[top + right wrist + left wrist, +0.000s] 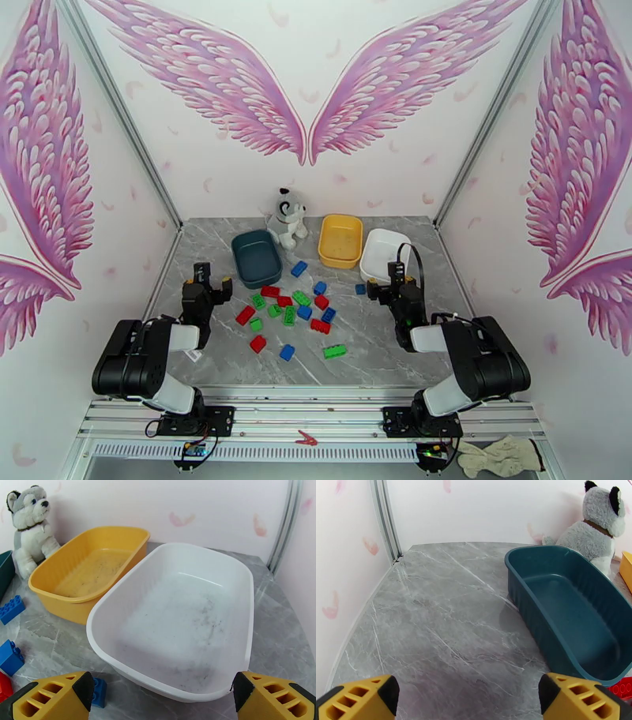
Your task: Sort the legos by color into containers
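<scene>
Legos, red, green, blue, loose mid-table, unsorted; teal tub at 11 o'clock, yellow tub and white tub toward 1, all empty; left gripper and right gripper both spread, empty; risk: pieces lie crowded, so a pinch may drag a wrong-coloured neighbour.

The top external camera looks down from high behind both arm bases, across the whole counter toward the back wall. The left wrist camera sits low and close, facing the dark teal tub. The right wrist camera, equally close, faces the white tub and yellow tub. Both wrist views share the plush dog and, seemingly, a sliver of teal rim.
</scene>
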Controlling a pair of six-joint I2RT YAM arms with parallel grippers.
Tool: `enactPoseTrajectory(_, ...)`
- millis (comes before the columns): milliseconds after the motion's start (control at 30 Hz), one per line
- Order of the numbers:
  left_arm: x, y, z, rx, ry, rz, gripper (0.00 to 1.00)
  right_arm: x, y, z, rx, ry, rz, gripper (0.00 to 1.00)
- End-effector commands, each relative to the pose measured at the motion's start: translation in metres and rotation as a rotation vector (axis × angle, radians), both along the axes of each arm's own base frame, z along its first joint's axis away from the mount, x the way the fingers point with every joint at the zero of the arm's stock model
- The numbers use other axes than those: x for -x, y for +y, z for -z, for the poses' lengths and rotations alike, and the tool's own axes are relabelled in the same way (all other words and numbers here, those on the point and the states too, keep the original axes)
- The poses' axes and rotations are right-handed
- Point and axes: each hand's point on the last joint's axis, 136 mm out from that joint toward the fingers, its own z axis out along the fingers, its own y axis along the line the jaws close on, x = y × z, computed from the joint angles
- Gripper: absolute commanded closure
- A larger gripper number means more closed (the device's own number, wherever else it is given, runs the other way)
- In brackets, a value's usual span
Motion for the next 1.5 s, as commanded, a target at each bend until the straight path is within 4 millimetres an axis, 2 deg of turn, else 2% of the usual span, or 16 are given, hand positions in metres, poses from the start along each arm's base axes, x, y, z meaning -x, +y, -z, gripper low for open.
enactPoseTrajectory(0,-0.0070,-0.0024,-0.0156,0.003,-0.038,0.015,0.01,-0.0063,-0.0001,-0.0070,-0.022,-0.005,-0.004,0.01)
enactPoseTrajectory(1367,-0.0062,-0.0028,-0.0150,0.001,-0.038,0.016,0.01,-0.0067,-0.0040,-0.0068,-0.040,-0.002,-0.001,0.01)
enactPoseTrajectory(1467,-0.0052,-0.0006,-0.0196,-0.001,-0.048,-0.003,0.01,-0.0070,-0.0038,-0.0106,-0.039,-0.008,0.000,0.01)
